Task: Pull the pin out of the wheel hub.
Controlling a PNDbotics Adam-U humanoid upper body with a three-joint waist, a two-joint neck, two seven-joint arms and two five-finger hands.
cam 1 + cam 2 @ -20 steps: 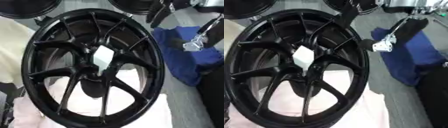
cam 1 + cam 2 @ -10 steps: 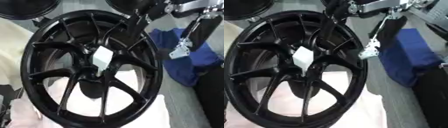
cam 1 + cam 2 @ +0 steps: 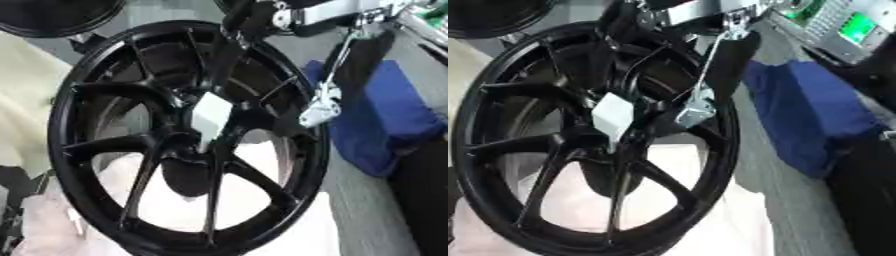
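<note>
Our right hand (image 3: pixel 319 107) comes in from the upper right on a black and silver arm and hangs over the right side of the wheel hub (image 3: pixel 188 135). We see only a pale silver tip and dark fingers above it, so we cannot tell whether the fingers are spread or curled. It holds nothing that we can make out, and it sits apart from the pin, over the rim and spokes rather than at the centre. Our left hand shows in neither view.

The pin (image 3: pixel 210 116) is a white, blocky piece standing up from the middle of the black hub, where the spokes meet, and it is still seated there. We judge the hand is placed to the right because the arm reaches across from that side and must go further left to close on the pin.

The hub lies tilted on pale pink cloth (image 3: pixel 262 165), which seems to cushion it and keep it from sliding. A blue cloth (image 3: pixel 385 125) lies on the grey surface (image 3: pixel 785 200) just beside the rim, to the right. Another dark wheel (image 3: pixel 52 15) sits at the upper left.
</note>
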